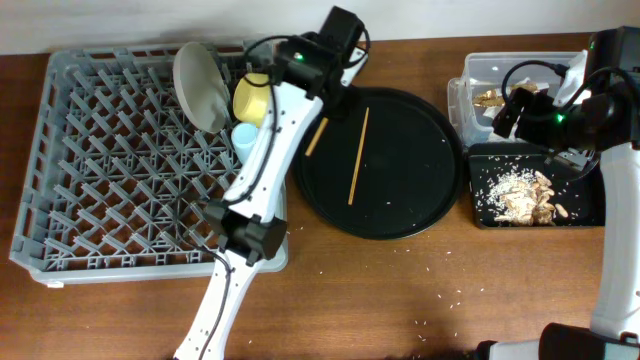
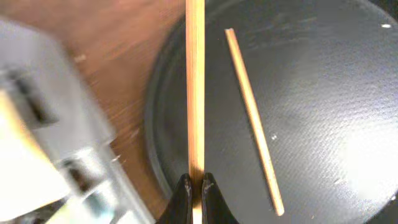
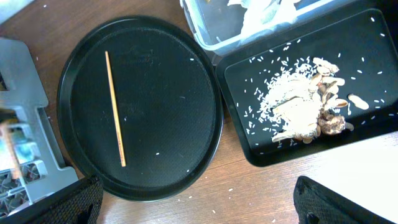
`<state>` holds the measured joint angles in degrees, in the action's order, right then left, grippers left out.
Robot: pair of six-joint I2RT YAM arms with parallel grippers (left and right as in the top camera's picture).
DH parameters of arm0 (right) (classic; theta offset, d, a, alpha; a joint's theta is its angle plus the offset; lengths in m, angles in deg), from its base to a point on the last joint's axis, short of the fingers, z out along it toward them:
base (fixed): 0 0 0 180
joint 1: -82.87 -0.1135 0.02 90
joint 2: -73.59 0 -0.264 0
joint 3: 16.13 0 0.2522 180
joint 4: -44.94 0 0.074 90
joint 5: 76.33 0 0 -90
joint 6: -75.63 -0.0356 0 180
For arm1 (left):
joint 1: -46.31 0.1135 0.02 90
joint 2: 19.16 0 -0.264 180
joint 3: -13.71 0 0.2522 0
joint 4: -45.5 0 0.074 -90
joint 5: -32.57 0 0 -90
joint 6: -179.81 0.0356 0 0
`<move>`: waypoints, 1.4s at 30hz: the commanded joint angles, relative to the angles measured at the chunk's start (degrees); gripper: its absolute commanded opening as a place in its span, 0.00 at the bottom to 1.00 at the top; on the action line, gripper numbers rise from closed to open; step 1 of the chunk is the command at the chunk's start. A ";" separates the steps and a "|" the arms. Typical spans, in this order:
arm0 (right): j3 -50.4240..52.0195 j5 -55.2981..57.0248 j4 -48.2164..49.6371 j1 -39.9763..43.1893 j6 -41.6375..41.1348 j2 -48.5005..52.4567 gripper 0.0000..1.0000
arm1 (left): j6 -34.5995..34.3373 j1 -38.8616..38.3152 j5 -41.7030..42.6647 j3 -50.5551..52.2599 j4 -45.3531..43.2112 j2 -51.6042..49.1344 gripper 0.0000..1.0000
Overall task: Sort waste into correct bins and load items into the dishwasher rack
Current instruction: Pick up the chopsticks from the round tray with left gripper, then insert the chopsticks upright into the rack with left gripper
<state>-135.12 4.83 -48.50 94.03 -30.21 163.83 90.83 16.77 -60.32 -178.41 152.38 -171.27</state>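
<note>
From above, the rack [image 1: 120,180] carries the plate [image 1: 200,85] on its edge, with the bowl [image 1: 250,98] and the blue cup [image 1: 243,137] just beside it. A short part of the held chopstick [image 1: 315,135] shows at the left rim of the round tray [image 1: 420,215]. The second chopstick [image 1: 358,155] lies on that tray. The scraps [image 1: 520,195] are in the black tray [image 1: 590,215], next to the tub [image 1: 470,70].

In the left wrist view, the left gripper [image 2: 194,190] is pinched tight near the middle of the held chopstick, which points away over the tray rim. The rack at the left is blurred.

In the right wrist view, the right gripper [image 3: 199,208] has its fingers wide apart and holds nothing, above the table near the two trays.

The risk, I think, comes from the grip near the middle. Either free part can swing or slip between the fingers. Its tip may catch a peg, or knock the bowl or plate. A thin stick may also fall through the grid if released flat.
</note>
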 commanded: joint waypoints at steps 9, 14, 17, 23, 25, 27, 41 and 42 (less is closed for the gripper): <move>-0.70 0.70 -0.07 0.13 0.59 0.13 0.98 | -6.10 11.52 -5.11 29.70 3.61 36.61 0.01; -0.70 0.70 -0.04 0.13 0.59 0.13 0.99 | -7.82 18.97 -5.07 54.84 1.22 39.95 0.01; -0.70 0.70 -0.07 0.13 0.57 0.13 0.99 | -7.61 20.41 -6.29 71.14 -10.82 39.95 0.01; -0.70 0.70 -0.07 0.13 0.59 0.13 0.98 | -7.61 23.06 -7.02 86.25 -24.92 39.95 0.02; -0.70 0.70 -0.07 0.13 0.57 0.13 0.99 | -7.61 23.06 -7.02 86.42 -25.44 39.95 0.35; -0.70 0.72 -0.07 0.13 0.59 0.13 0.98 | -7.28 22.95 -5.44 84.91 -25.09 40.00 0.50; -0.70 0.70 -0.07 0.13 0.57 0.13 0.99 | -12.02 1.92 3.54 56.83 -25.62 35.28 0.51; -0.70 0.70 -0.07 0.13 0.59 0.13 0.99 | -14.03 -0.33 3.39 56.83 -26.40 32.61 0.51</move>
<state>-135.12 4.83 -48.59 94.03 -30.19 163.91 81.73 20.55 -57.53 -121.08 127.29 -133.29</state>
